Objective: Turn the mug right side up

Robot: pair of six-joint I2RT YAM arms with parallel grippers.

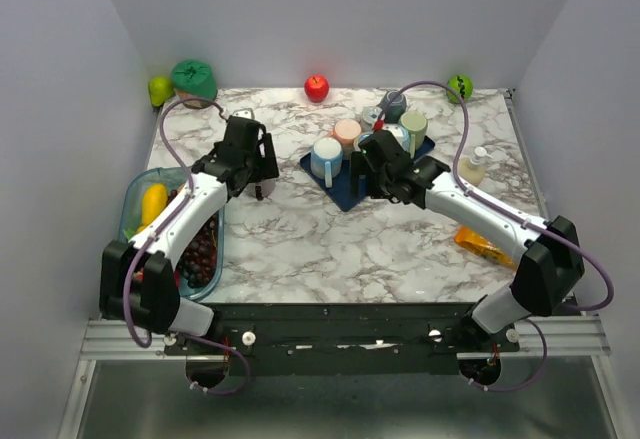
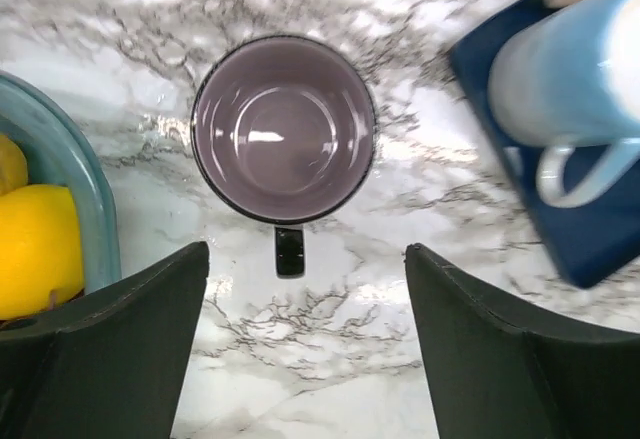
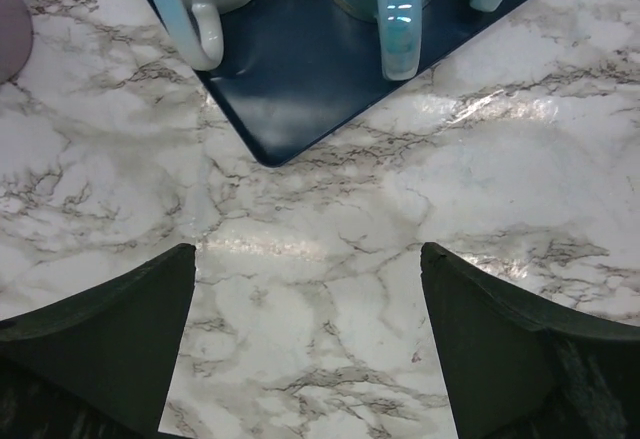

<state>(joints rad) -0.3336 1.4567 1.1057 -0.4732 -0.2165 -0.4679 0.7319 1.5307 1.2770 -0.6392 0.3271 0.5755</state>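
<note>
Left wrist view is showing the mug (image 2: 283,129) sitting mouth-up directly under the left pincer (image 2: 305,284). Its jaws are standing wide apart, gripping nothing.

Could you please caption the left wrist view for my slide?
Open left gripper above the upright dark mug on the marble table, beside a blue tray.

You are seeing the mug (image 2: 283,129) standing upright on the table (image 1: 300,239), mouth up. The fruit bin (image 2: 80,179) is lying to its left, and the tray (image 3: 300,79) is sitting to its right, carrying several cups (image 1: 327,157).
</note>
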